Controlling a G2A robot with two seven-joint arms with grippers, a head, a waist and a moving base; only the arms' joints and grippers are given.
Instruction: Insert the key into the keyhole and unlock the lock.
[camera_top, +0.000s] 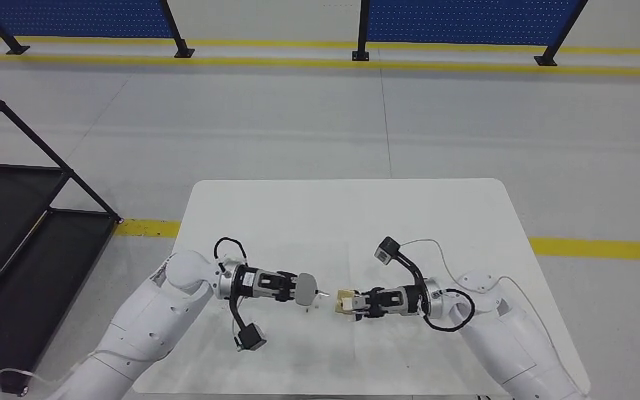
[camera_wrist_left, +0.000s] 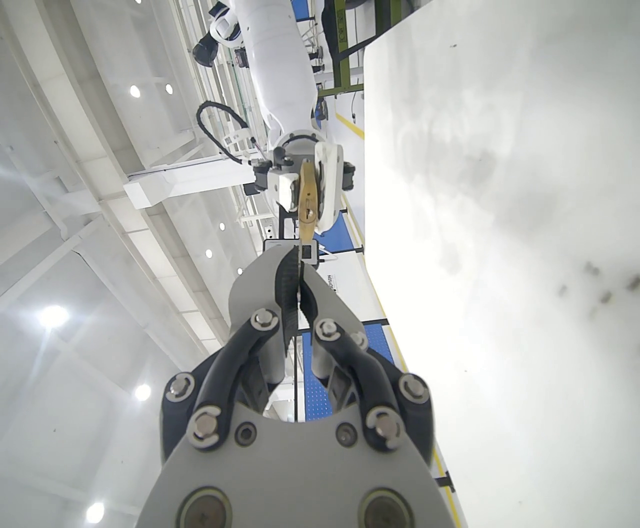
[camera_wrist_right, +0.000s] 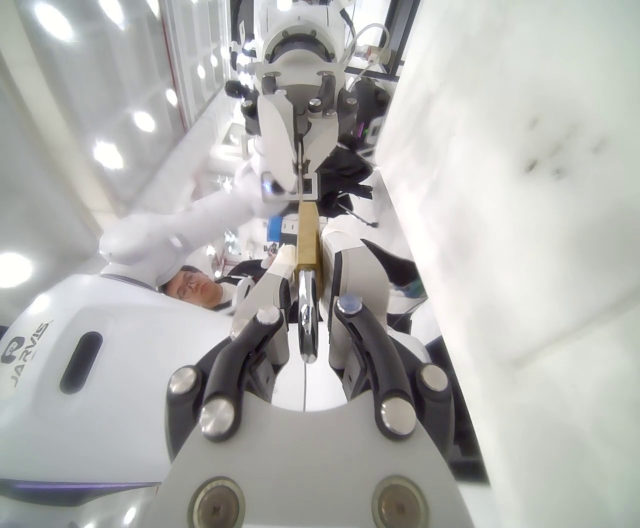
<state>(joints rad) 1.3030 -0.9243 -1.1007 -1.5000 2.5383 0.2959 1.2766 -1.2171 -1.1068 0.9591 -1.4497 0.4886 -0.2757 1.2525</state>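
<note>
Looking over the near middle of the smooth white table (camera_top: 400, 215), we see the left gripper (camera_wrist_left: 298, 272) pinched tight on the thin, flat metal key (camera_top: 320, 294), its ribbed black pads (camera_wrist_left: 286, 287) pressed against it. Just to the right, the right gripper (camera_wrist_right: 310, 260) is clamped on the blocky brass lock (camera_wrist_right: 307, 239), whose rounded chrome shackle (camera_wrist_right: 307, 320) points back toward that wrist. The key's tip sits just short of the lock's end; it is not inside.

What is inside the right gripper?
A brass lock, clamped by its body, its shackle pointing back toward the wrist. The fingers cover the lock's flat sides.
</note>
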